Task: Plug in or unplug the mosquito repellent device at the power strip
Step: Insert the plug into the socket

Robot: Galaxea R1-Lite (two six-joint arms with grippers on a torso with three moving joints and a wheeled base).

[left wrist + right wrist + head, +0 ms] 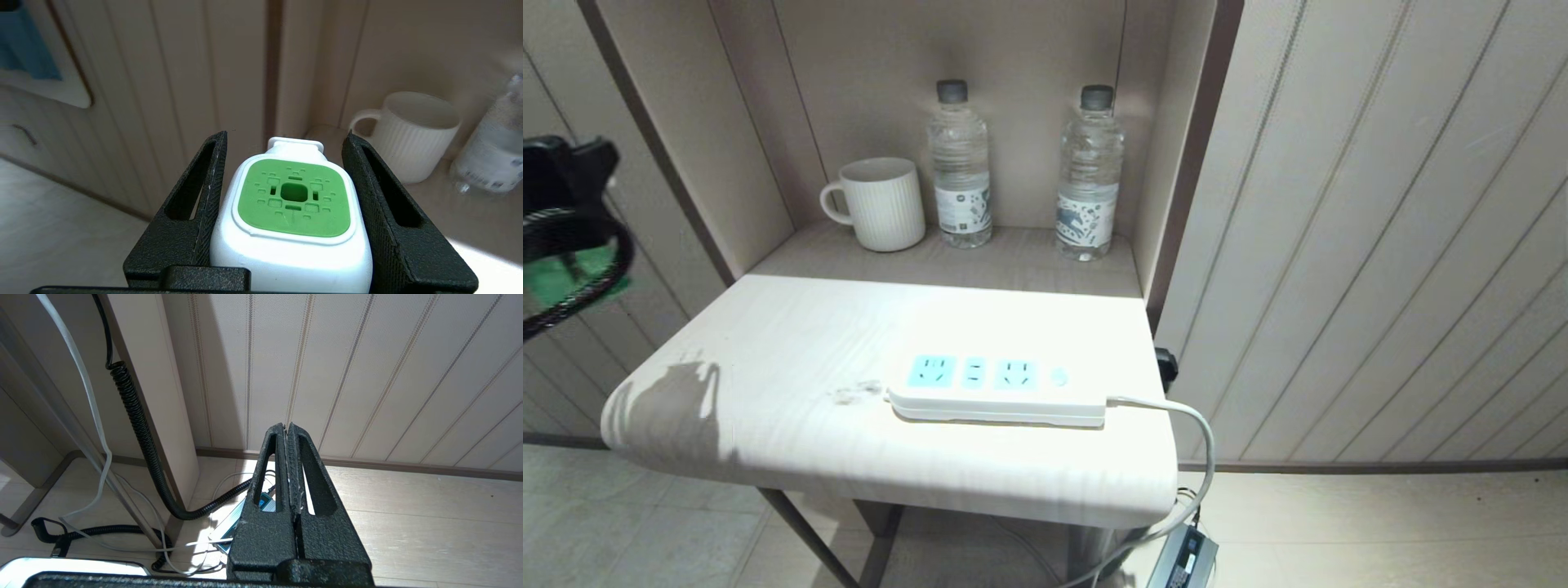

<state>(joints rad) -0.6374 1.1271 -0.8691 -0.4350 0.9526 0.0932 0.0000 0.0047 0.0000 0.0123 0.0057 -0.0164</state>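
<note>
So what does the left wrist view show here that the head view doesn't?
Only the left wrist view shows the left gripper closed on the mosquito repellent device, its green face toward the camera. Only the head view shows the power strip lying on the white table with nothing plugged in, its cable hanging over the edge, and a second water bottle. Both show the white mug and the water bottle beside it.

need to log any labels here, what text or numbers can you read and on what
No text reads clearly in any view.
Left bottle: label print too small to read.
Right bottle: label shows a blue pattern, no legible words.
Device: only moulded shapes on its green face, no letters.
Power strip: no legible marking.
</note>
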